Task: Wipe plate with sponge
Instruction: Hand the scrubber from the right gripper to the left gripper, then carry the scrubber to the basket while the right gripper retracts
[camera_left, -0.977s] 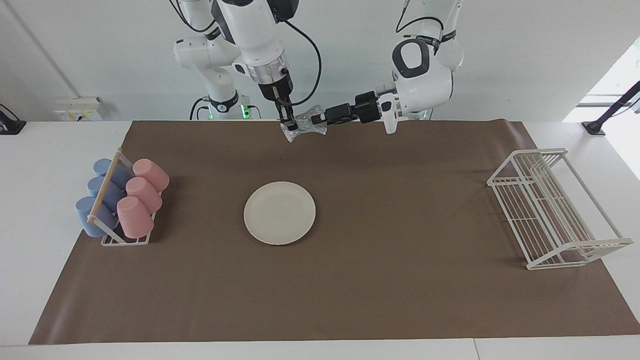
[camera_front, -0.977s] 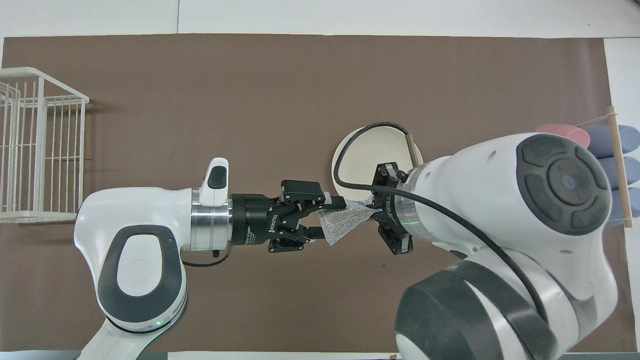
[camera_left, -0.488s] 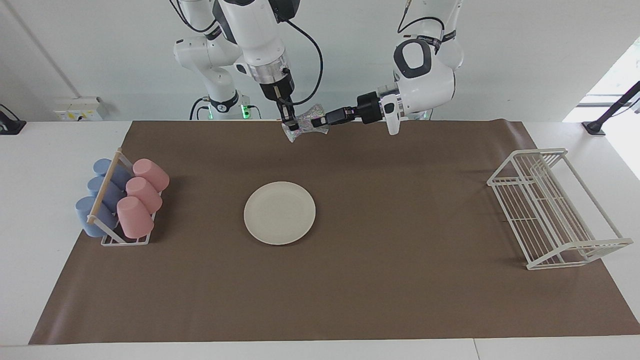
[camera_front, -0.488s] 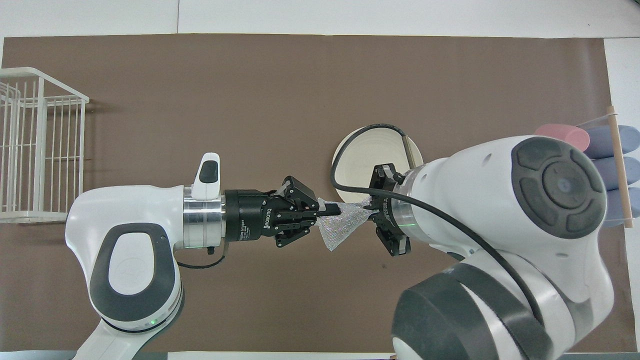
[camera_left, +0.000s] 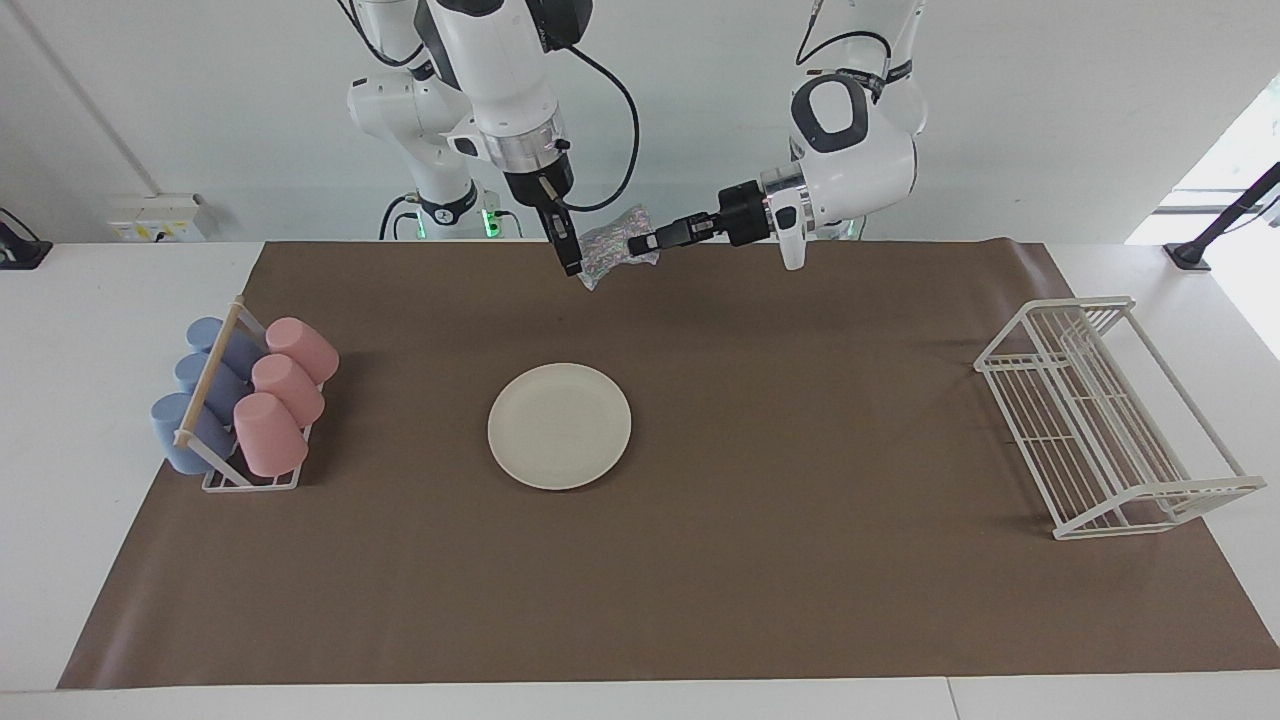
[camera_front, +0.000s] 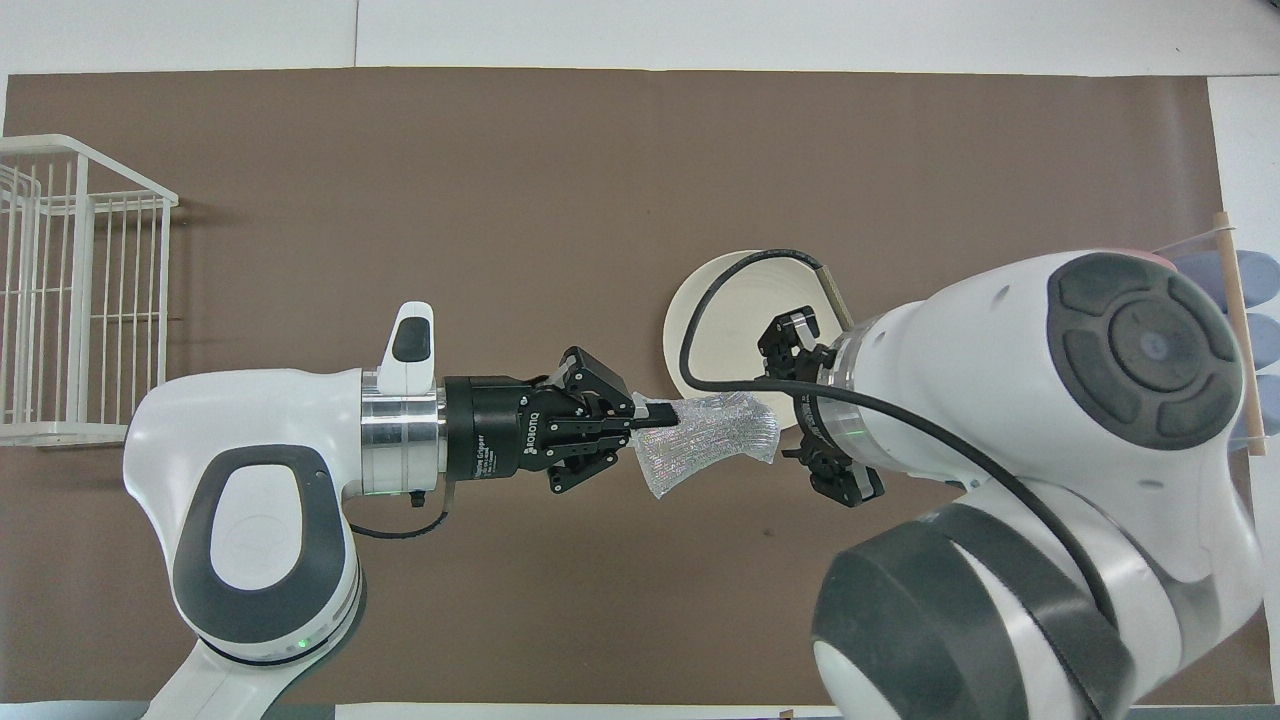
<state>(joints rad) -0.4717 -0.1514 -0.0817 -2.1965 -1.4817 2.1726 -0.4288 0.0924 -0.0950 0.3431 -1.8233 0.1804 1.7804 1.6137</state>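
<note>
I have the sponge pinched in the left gripper, up in the air over the mat's near edge. The right gripper beside it looks parted, letting go. Handover step, I judge; next I carry the sponge down onto the plate.

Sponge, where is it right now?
The sponge is up in the air, pinched by the left gripper, over the brown mat beside the right gripper.
</note>
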